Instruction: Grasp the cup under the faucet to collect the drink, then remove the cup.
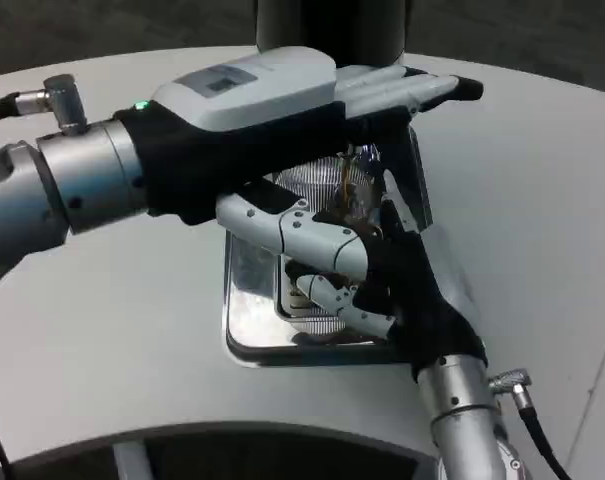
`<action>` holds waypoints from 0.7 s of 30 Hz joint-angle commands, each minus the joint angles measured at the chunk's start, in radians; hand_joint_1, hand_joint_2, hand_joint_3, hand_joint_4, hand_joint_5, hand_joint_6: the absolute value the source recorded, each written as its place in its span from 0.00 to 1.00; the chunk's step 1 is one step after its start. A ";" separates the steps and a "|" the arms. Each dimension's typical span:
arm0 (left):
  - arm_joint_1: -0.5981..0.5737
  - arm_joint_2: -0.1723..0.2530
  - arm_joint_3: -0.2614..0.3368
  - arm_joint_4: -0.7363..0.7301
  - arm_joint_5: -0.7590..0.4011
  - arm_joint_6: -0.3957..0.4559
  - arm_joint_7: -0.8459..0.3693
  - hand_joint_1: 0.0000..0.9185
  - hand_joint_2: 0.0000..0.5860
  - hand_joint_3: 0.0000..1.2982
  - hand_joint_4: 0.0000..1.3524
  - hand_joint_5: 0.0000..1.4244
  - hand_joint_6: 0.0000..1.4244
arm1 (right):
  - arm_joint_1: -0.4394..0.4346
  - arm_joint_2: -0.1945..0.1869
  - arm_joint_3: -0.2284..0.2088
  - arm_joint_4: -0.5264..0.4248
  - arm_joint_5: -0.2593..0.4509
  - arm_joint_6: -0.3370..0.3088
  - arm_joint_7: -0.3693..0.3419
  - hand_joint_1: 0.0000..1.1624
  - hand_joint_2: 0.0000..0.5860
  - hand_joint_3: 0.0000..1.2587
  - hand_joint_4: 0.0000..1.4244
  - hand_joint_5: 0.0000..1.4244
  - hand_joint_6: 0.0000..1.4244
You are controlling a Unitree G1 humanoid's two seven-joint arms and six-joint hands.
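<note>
Your right hand (382, 275) reaches with open fingers (317, 240) for the clear cup (332, 185) on the metal drip tray (244, 320) beneath the dispenser (327, 25), left hand (272, 110) flat above; squeezing or tilting risks spilling the drink.

A clear ribbed plastic cup (327, 180) with brown liquid is seen. A shiny silver metal drip tray (250, 300) is placed on a white round table (112, 320).
</note>
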 commanded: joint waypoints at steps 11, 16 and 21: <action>0.031 0.030 -0.009 0.017 0.015 0.001 -0.021 0.00 0.12 0.00 0.00 0.00 0.00 | -0.078 0.027 0.000 0.120 0.035 -0.025 -0.040 0.62 0.33 0.00 0.00 0.00 0.01; 0.032 0.033 -0.010 0.019 0.015 0.002 -0.022 0.00 0.12 0.00 0.00 0.00 0.00 | -0.097 0.034 -0.003 0.152 0.038 -0.036 -0.061 0.62 0.33 0.00 0.00 0.00 0.01; 0.034 0.031 -0.007 0.025 0.008 0.005 -0.022 0.00 0.12 0.00 0.00 0.00 0.00 | -0.111 0.039 0.000 0.179 0.043 -0.050 -0.075 0.63 0.33 0.00 0.00 0.00 0.01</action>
